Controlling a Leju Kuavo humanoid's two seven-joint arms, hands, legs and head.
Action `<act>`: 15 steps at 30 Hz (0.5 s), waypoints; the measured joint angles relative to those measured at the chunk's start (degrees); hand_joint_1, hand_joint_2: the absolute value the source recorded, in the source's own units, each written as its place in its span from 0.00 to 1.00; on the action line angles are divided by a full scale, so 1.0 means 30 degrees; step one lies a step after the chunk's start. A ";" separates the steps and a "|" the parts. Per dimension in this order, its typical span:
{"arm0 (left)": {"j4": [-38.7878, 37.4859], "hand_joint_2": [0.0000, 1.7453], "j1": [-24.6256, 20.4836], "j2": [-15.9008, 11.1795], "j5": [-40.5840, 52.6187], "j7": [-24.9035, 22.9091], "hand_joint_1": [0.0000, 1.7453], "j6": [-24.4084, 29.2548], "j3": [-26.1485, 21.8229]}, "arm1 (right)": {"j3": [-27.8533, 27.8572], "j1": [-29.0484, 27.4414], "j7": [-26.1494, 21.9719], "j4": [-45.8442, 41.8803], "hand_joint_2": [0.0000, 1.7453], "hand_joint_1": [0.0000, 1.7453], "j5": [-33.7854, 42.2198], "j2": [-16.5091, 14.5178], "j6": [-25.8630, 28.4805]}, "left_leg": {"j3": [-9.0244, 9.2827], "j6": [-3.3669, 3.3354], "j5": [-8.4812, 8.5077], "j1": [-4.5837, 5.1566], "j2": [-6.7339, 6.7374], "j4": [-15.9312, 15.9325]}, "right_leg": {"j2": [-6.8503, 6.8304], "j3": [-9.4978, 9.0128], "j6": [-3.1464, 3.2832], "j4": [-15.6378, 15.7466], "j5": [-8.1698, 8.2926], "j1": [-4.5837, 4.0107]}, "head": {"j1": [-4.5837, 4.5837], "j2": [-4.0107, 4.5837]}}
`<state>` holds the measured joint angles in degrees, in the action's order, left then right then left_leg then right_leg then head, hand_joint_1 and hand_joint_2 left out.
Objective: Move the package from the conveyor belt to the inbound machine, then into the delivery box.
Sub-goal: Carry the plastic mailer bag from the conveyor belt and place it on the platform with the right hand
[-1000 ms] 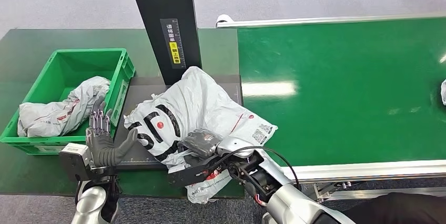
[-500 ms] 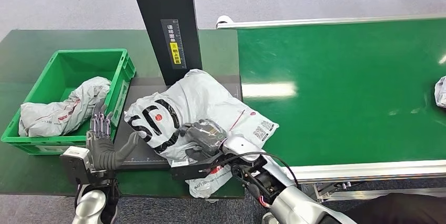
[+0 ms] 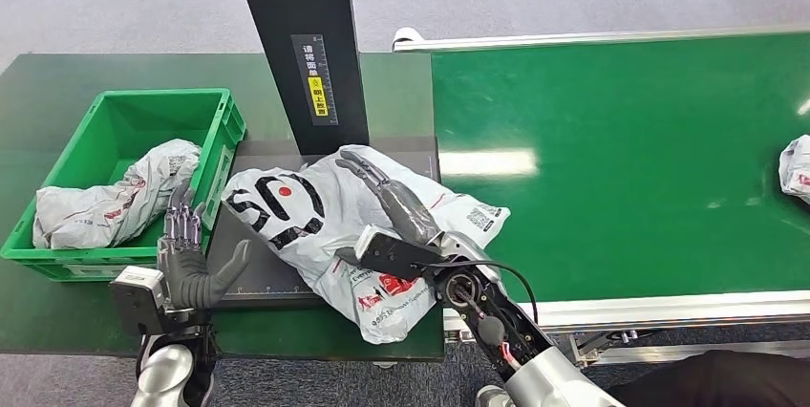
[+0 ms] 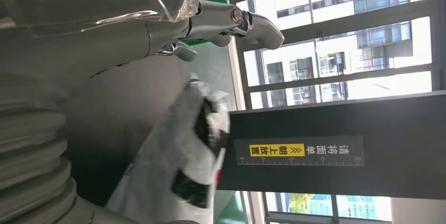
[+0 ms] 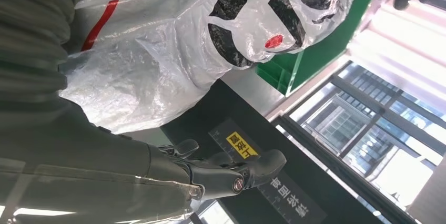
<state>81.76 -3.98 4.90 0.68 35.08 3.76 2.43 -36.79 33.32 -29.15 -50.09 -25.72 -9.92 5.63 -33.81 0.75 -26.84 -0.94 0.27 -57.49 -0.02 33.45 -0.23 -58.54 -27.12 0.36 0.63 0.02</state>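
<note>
Fingers of your right hand (image 3: 396,206) are held open above the package (image 3: 334,211), spread and not pressing on it or gripping; nothing is pinched between them. In the right wrist view the thumb is sticking out clear of the film, so you are holding nothing on that side. Your left hand (image 3: 186,259) is standing upright at the near left edge of the platform, fingers apart and empty, just beside the package's printed end but not touching it.

The package is resting on the dark platform of the inbound machine (image 3: 258,273), at the foot of its black post (image 3: 301,44), with its right end spilling over onto the conveyor belt (image 3: 621,159). I am judging the scanning step as in hand, with the transfer to the delivery box (image 3: 224,135) not yet done.

Expect it to be handling as a soft, light thing: a thin grey-white plastic mailer, crumpled and puffed, with slack film that is sagging off the near table edge. It is likely to slide and fold under a flat palm, so a press alone would probably not lift it. You are better off gathering a bunch of loose film near the middle or the printed end, closing the fingers fully round the bunch, and letting the rest hang. The box, sitting well to the left, is already holding another bag (image 3: 105,202).
</note>
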 joint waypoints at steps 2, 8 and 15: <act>-0.0038 1.00 0.0001 0.0000 0.0000 0.0013 0.00 0.0000 0.0040 | 0.0111 0.0000 -0.0087 -0.0031 1.00 0.00 0.0166 0.0004 -0.0040 | 0.0000 0.0000 0.0000 0.0000 0.0001 0.0000 | 0.0000 0.0001 0.0000 -0.0001 0.0000 0.0000 | 0.0000 0.0000; -0.0055 1.00 0.0001 0.0000 0.0000 0.0015 0.00 0.0000 0.0075 | 0.0277 -0.0003 -0.0111 -0.0082 1.00 0.00 0.0231 0.0005 -0.0093 | -0.0003 0.0000 0.0000 0.0000 0.0001 0.0000 | 0.0000 0.0004 0.0000 0.0000 -0.0001 -0.0001 | 0.0000 -0.0001; -0.0075 1.00 0.0001 0.0000 0.0000 0.0022 0.00 0.0000 0.0085 | 0.0319 -0.0004 -0.0133 -0.0082 1.00 0.00 0.0269 0.0005 -0.0106 | -0.0003 0.0000 0.0000 0.0000 0.0001 0.0000 | 0.0000 0.0004 0.0000 0.0000 0.0000 0.0000 | 0.0000 0.0000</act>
<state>81.53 -3.98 4.90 0.68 35.15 3.76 2.68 -35.83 33.31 -29.55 -50.34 -24.91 -9.90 5.31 -33.82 0.75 -26.84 -0.94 0.27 -57.49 -0.02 33.46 -0.23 -58.54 -27.12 0.36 0.63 0.02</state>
